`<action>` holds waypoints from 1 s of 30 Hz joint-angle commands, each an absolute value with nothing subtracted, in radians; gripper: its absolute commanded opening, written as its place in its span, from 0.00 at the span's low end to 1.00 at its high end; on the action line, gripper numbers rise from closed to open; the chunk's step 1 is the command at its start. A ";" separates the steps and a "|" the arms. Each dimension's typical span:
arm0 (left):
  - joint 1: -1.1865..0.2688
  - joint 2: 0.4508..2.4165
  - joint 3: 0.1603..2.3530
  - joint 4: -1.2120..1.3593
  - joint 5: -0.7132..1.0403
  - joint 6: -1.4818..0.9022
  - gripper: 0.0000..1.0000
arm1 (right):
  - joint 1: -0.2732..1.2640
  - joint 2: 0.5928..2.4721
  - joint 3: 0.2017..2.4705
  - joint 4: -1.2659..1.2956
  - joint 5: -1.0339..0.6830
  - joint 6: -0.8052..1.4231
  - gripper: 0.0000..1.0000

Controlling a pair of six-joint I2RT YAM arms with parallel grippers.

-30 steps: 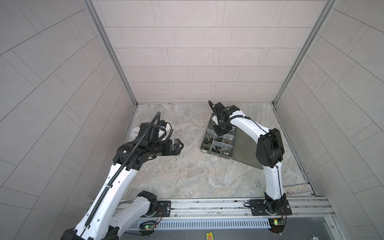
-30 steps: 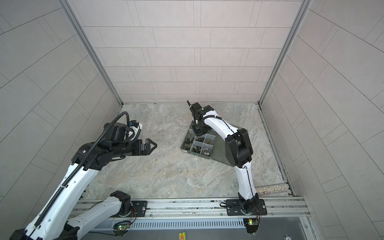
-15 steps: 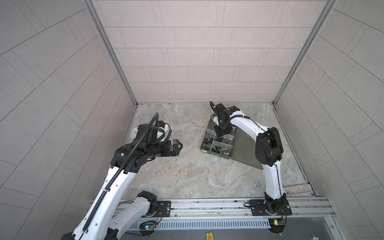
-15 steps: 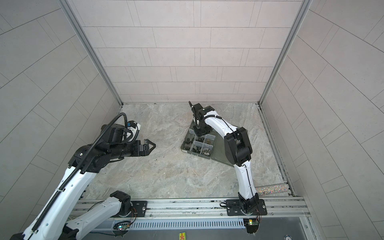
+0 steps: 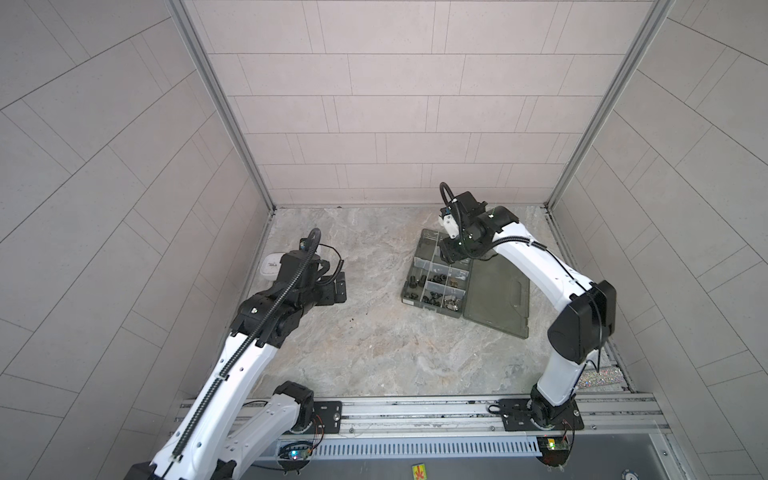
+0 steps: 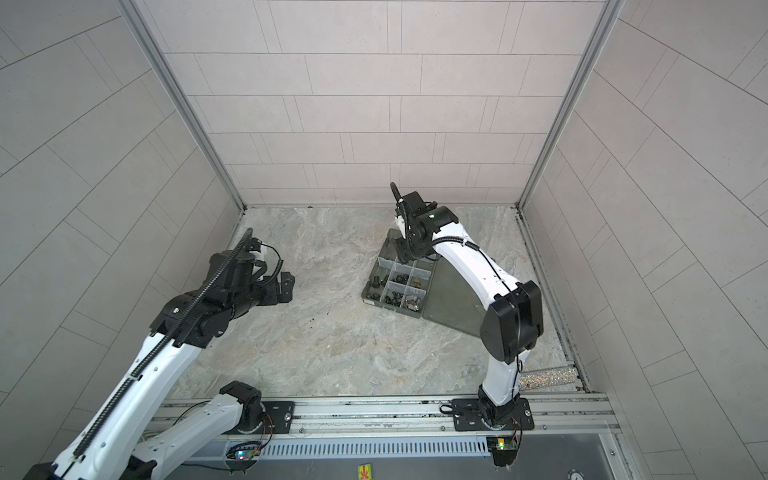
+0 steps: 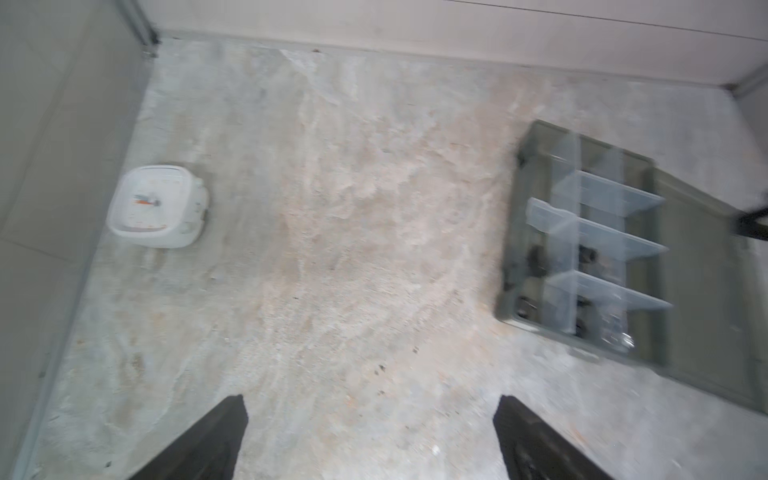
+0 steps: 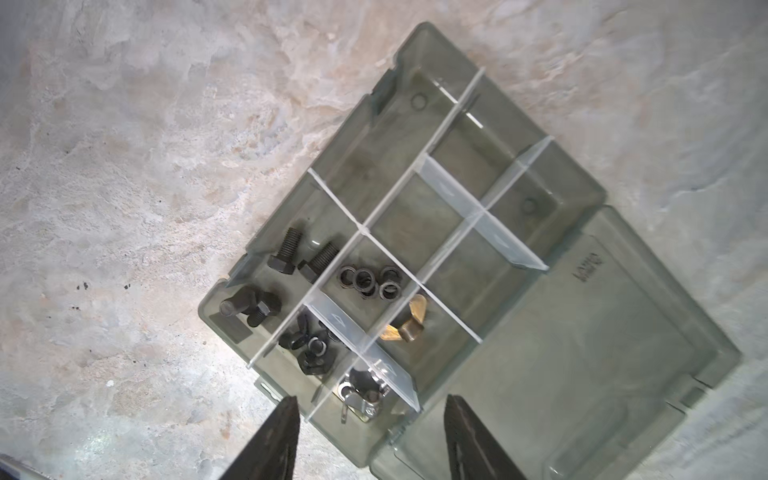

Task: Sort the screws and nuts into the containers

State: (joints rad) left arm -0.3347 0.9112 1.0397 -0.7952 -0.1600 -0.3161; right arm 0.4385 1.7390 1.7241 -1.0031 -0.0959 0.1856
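Observation:
The containers are compartments of a smoky-grey organizer box [image 5: 428, 240] [image 6: 386, 257] [image 8: 457, 137] at right centre, its lid [image 8: 582, 353] lying open beside it. Black screws [image 8: 286, 253] fill one edge compartment. The nuts lie sorted: black rings [image 8: 368, 282], black hex and wing nuts [image 8: 311, 345], brass wing nuts [image 8: 405, 324], silver wing nuts [image 8: 365, 395]. My right gripper [image 5: 451, 257] [image 6: 405, 255] [image 8: 372, 399] hangs open above the box with nothing between its fingers. Far to the left, my left gripper [image 5: 341, 286] [image 6: 288, 286] [image 7: 370, 399] is wide open and empty over bare floor.
A white rounded square device [image 5: 272, 266] [image 7: 158, 208] sits by the left wall behind the left gripper. Tiny dark specks [image 5: 352, 320] [image 7: 380, 368] dot the floor between the arms; too small to identify. A glittery strip [image 5: 602, 378] lies at the front right.
The right gripper has gone from shut to open above the box. The left gripper has drawn back a little to the left, still open.

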 commanded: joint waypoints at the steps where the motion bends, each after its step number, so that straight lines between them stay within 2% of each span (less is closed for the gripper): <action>1: -0.316 0.932 0.955 -0.560 -0.419 -0.265 1.00 | 0.399 1.675 1.640 -1.005 -0.011 0.212 0.58; 5: -0.294 0.885 0.756 -0.242 -0.533 -0.136 1.00 | 0.373 1.526 1.493 -0.923 0.104 0.226 0.59; 9: -0.215 0.947 0.646 -0.056 -0.493 -0.119 1.00 | 0.359 1.360 1.334 -0.805 0.214 0.229 0.65; 10: -0.202 0.979 0.634 -0.028 -0.492 -0.123 1.00 | 0.359 1.323 1.298 -0.778 0.238 0.227 0.90; 11: -0.189 1.019 0.624 0.001 -0.498 -0.126 1.00 | 0.358 1.285 1.258 -0.747 0.261 0.226 0.99; 15: -0.152 1.164 0.601 0.123 -0.522 -0.119 1.00 | 0.357 1.127 1.056 -0.528 0.327 0.129 0.99; 20: -0.108 1.274 0.550 0.282 -0.485 -0.120 1.00 | 0.324 0.916 0.636 0.007 0.445 -0.036 0.99; 24: -0.082 1.324 0.474 0.486 -0.458 -0.117 1.00 | 0.266 0.976 0.490 0.242 0.438 -0.063 0.99; 30: -0.068 1.460 0.433 0.733 -0.423 -0.085 1.00 | 0.168 1.208 0.390 0.560 0.358 0.000 0.99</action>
State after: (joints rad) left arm -0.0742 1.4288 0.4435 0.5400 -0.4423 -0.1101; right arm 0.1902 1.1629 0.4145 0.3099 0.3740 -0.0071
